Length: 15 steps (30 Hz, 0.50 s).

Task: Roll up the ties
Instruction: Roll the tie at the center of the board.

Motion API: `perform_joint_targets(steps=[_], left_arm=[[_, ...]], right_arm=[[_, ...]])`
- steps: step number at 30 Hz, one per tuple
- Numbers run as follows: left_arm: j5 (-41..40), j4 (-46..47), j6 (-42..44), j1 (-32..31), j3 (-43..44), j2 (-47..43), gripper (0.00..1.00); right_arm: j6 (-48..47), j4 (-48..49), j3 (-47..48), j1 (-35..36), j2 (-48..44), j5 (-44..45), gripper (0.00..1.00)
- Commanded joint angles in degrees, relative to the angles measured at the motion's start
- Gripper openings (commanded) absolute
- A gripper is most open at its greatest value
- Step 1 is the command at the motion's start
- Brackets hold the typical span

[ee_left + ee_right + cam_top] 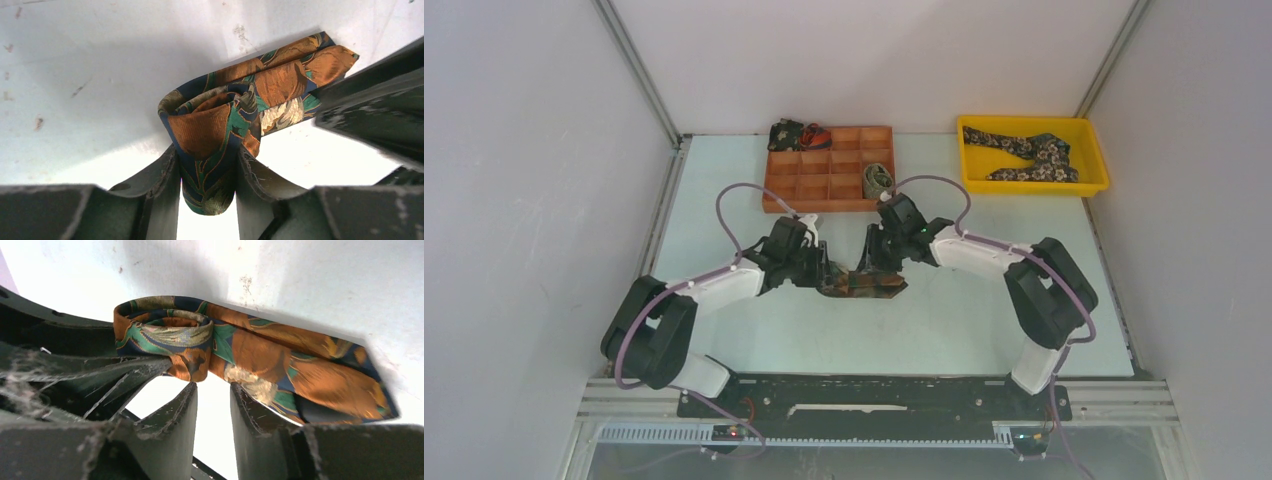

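A rust, green and navy patterned tie [871, 285] lies on the table between both arms, partly rolled into a coil with its pointed end still flat. My left gripper [826, 272] is shut on the coil, which shows squeezed between its fingers in the left wrist view [207, 150]; the flat tail [285, 82] runs away to the upper right. My right gripper [879, 262] hovers at the tie's other side. In the right wrist view its jaws [213, 387] stand narrowly apart with nothing between them, tips just short of the coil [165, 335].
A wooden compartment tray [804, 190] stands at the back, holding an olive rolled tie [877, 180] and dark rolled ties [796, 134] at its far left corner. A yellow bin [1096, 160] at the back right holds a dark floral tie [1029, 155].
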Motion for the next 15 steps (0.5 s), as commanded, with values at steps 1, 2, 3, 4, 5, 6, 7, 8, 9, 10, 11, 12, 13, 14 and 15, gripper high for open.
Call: perform_joint_targets(steps=[1, 2, 3, 4, 5, 6, 7, 8, 9, 10, 11, 12, 13, 14, 15], left_arm=[[-9.2, -9.4, 4.7, -1.6, 3.8, -0.8, 0.33], [-10.6, -10.6, 5.1, -2.0, 4.6, -0.6, 0.33], [-12.1, -12.0, 5.5, -2.5, 5.3, -0.3, 0.33], [-13.2, -13.3, 5.9, -2.9, 6.3, 0.0, 0.33], [-15.5, -14.8, 6.3, -3.4, 7.2, 0.4, 0.32], [-16.9, -16.0, 6.8, -3.8, 8.0, 0.7, 0.32], [-18.4, -17.4, 7.1, -4.4, 8.9, 1.1, 0.32], [-19.9, -18.7, 7.4, -4.9, 9.6, 1.5, 0.32], [-21.4, -19.8, 7.6, -5.4, 10.5, 1.8, 0.33], [-22.8, -20.8, 7.9, -5.9, 11.2, 2.2, 0.33], [-24.0, -21.7, 8.1, -6.4, 11.8, 2.5, 0.33], [-25.3, -22.5, 8.4, -6.8, 12.5, 3.1, 0.33], [-26.8, -23.4, 8.6, -7.3, 13.2, 3.6, 0.32], [-27.9, -24.3, 8.8, -7.9, 13.9, 4.2, 0.32], [-29.2, -25.5, 8.9, -8.4, 14.9, 4.9, 0.33]], right_arm=[[-1.4, -0.1, -1.9, -1.8, -6.6, 1.3, 0.34], [-1.4, -0.2, -2.4, -2.4, -7.5, 1.3, 0.34], [-1.6, -0.2, -2.9, -2.8, -8.1, 1.3, 0.34], [-1.8, -0.3, -3.5, -3.3, -8.9, 1.4, 0.34], [-1.8, -0.4, -4.0, -3.8, -9.5, 1.3, 0.34], [-1.9, -0.4, -4.6, -4.3, -10.2, 1.2, 0.34], [-2.0, -0.3, -5.4, -4.8, -10.8, 1.2, 0.34], [-2.1, -0.1, -6.0, -5.3, -11.4, 1.2, 0.34], [-2.2, 0.0, -6.6, -5.8, -11.9, 1.1, 0.34], [-2.2, 0.1, -7.1, -6.4, -12.3, 0.8, 0.34], [-2.2, 0.3, -7.6, -6.8, -12.7, 0.6, 0.34], [-2.3, 0.4, -8.1, -7.3, -13.0, 0.4, 0.34], [-2.4, 0.5, -8.5, -7.7, -13.5, 0.3, 0.34], [-2.4, 0.6, -8.9, -8.0, -13.9, 0.1, 0.34], [-2.5, 0.6, -9.2, -8.3, -14.2, 0.0, 0.34]])
